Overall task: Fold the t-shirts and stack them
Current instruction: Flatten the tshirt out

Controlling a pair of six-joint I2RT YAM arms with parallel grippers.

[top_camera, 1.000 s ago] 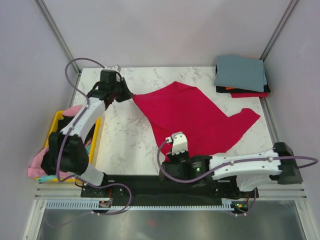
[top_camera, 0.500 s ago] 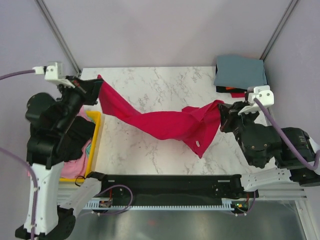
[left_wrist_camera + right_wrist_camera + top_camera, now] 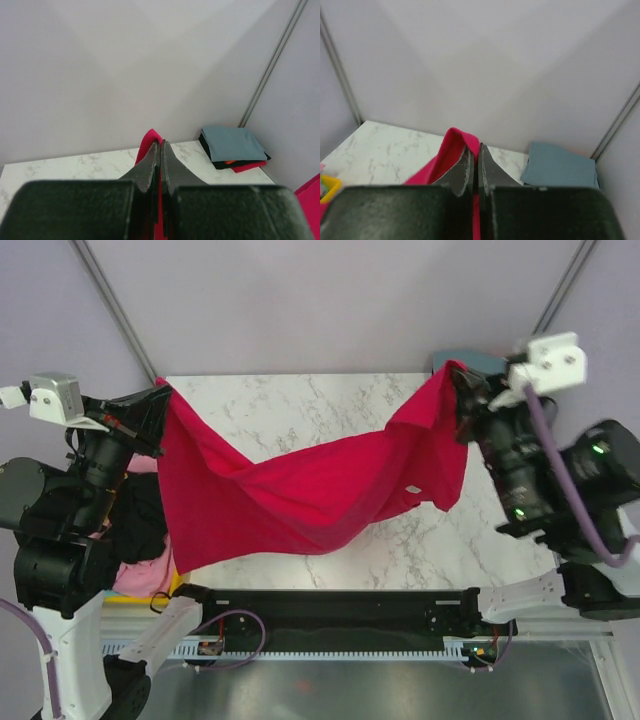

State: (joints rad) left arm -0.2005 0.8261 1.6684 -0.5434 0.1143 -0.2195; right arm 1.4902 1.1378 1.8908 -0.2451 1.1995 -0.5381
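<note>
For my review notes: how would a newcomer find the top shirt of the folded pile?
Go to the far right corner of the marble table, where folded shirts are piled. The top shirt is grey-blue, lying flat; below it only black, orange and red edges show.

Top camera: high above and behind my bases, looking down, whole desk [image 3: 300,405] in frame. Left wrist camera: tight behind my left fingers [image 3: 149,167], facing desk's far right corner. Right wrist camera: tight behind my right fingers [image 3: 462,170], facing desk's far edge. All three share red t-shirt [image 3: 300,490] and desk's far edge. Both wrist views share folded stack [image 3: 232,145].
</note>
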